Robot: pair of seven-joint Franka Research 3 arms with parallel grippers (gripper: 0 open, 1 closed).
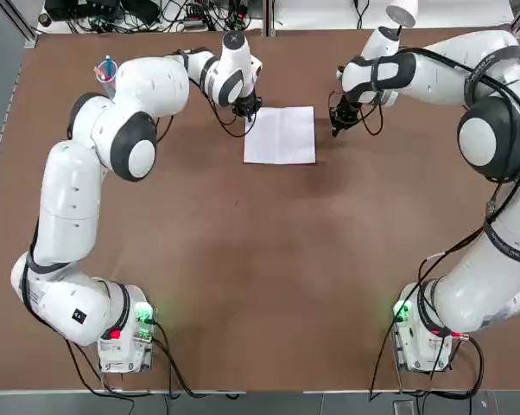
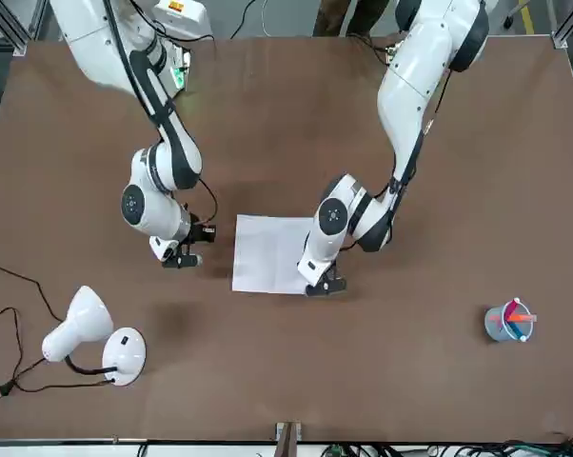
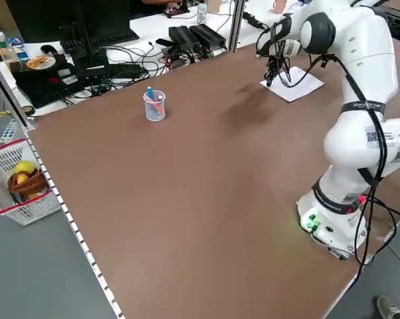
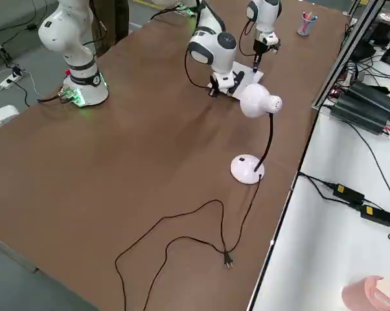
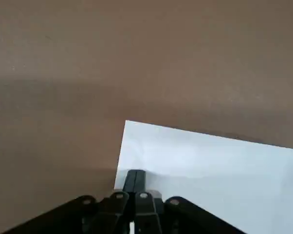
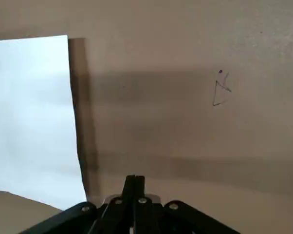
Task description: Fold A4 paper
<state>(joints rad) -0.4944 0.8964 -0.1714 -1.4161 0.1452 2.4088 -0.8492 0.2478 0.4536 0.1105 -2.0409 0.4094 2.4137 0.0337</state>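
The A4 paper [image 1: 280, 135] is a plain white sheet lying flat on the brown table [image 1: 260, 277], toward the far middle. My left gripper [image 1: 245, 117] is shut, and its tips stand at the sheet's far-left corner. In the left wrist view the closed fingers [image 5: 135, 176] sit right over the edge of the paper [image 5: 210, 165]. My right gripper [image 1: 336, 130] is shut too, low over bare table just off the sheet's right edge. In the right wrist view the paper [image 6: 32, 112] lies apart from it to one side, its near edge casting a narrow shadow.
A white desk lamp [image 2: 96, 333] with its cord stands at the far right corner. A clear cup of pens [image 2: 508, 322] sits at the far left. A small pen mark [image 6: 222, 87] is drawn on the table. The near half of the table holds only the arms' bases.
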